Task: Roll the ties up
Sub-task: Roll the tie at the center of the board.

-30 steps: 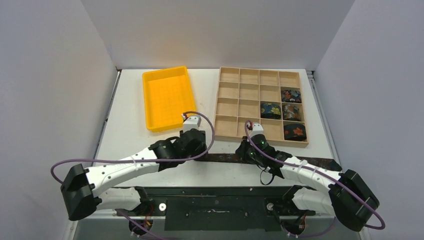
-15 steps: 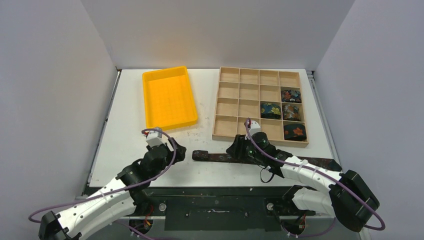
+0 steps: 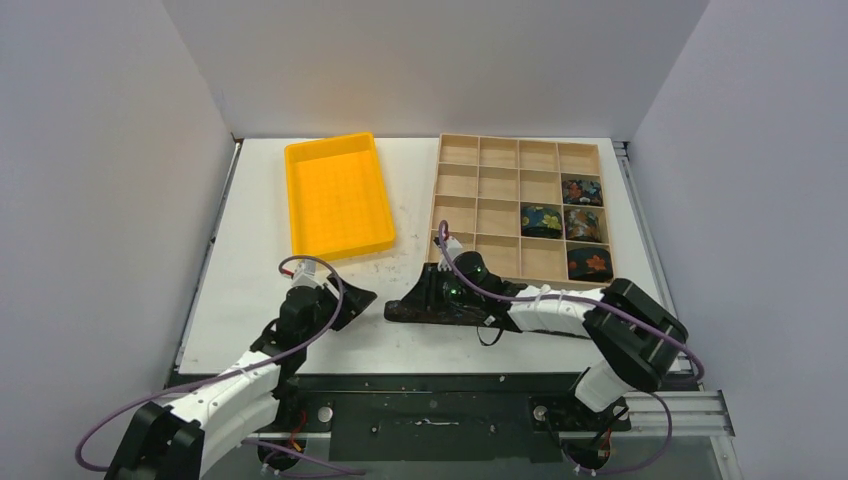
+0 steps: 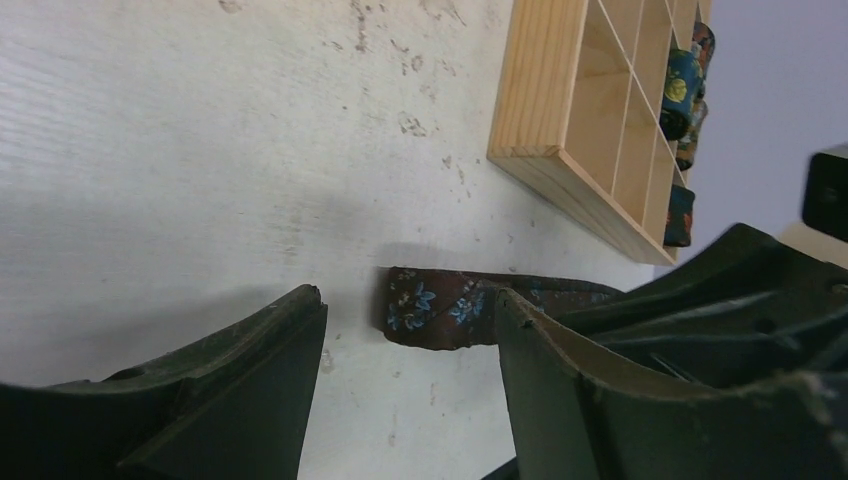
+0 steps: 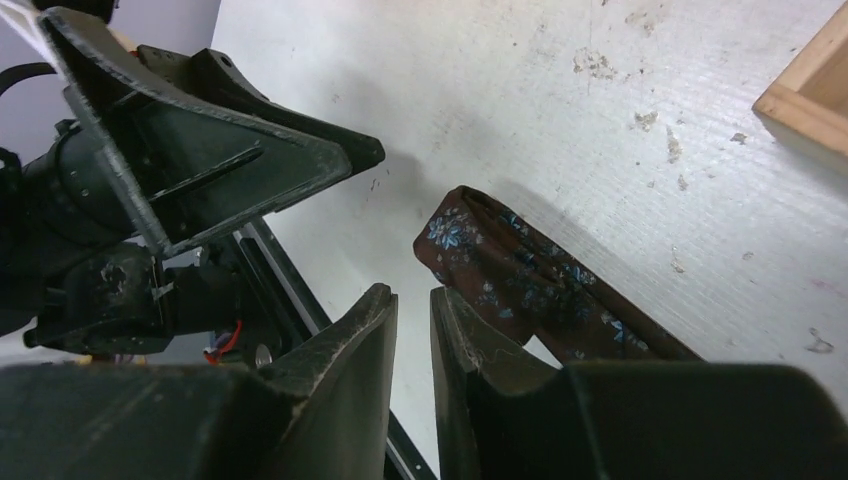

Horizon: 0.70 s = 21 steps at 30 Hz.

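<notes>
A dark brown tie point(image 3: 405, 312) with blue flowers lies flat along the table's near edge, its left end folded over. It also shows in the left wrist view point(image 4: 440, 320) and the right wrist view point(image 5: 510, 270). My left gripper point(image 3: 352, 300) is wide open and empty, a little left of that end point(image 4: 408, 300). My right gripper point(image 3: 428, 290) hovers low over the tie's left end. Its jaws stand almost together with nothing between them point(image 5: 412, 298), and the tie lies beside them. Several coiled ties point(image 3: 586, 225) fill cells of the wooden tray point(image 3: 437, 200).
A yellow bin point(image 3: 338, 195) stands at the back left. The tray's near edge point(image 4: 560, 170) is just behind the tie. My right arm lies over the tie's right part. The black rail runs along the table front.
My left gripper has let go of the tie's left end and drawn back to the left. My right gripper has slid left along the tie to near its left end.
</notes>
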{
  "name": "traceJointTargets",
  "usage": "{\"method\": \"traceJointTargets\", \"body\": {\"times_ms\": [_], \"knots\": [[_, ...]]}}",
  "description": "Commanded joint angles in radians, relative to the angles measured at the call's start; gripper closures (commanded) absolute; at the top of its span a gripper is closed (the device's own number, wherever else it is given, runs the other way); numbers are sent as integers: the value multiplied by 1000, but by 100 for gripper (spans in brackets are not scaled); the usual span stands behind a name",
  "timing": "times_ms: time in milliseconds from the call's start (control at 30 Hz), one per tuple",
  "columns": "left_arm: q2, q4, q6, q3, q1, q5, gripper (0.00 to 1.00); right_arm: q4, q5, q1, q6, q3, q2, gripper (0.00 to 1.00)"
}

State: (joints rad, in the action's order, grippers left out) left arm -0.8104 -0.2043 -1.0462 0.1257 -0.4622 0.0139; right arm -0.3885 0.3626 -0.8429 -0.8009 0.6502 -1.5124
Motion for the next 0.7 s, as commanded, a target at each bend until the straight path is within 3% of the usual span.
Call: {"method": "traceJointTargets", "body": {"times_ms": [0,667], "knots": [[-60,-213,-37,17,22,141,40,-154,52,0,-85,50,-83,80],[-264,-299,10,37,37,252,33,-130,-11,24,-39,-23,-193,86]]}}
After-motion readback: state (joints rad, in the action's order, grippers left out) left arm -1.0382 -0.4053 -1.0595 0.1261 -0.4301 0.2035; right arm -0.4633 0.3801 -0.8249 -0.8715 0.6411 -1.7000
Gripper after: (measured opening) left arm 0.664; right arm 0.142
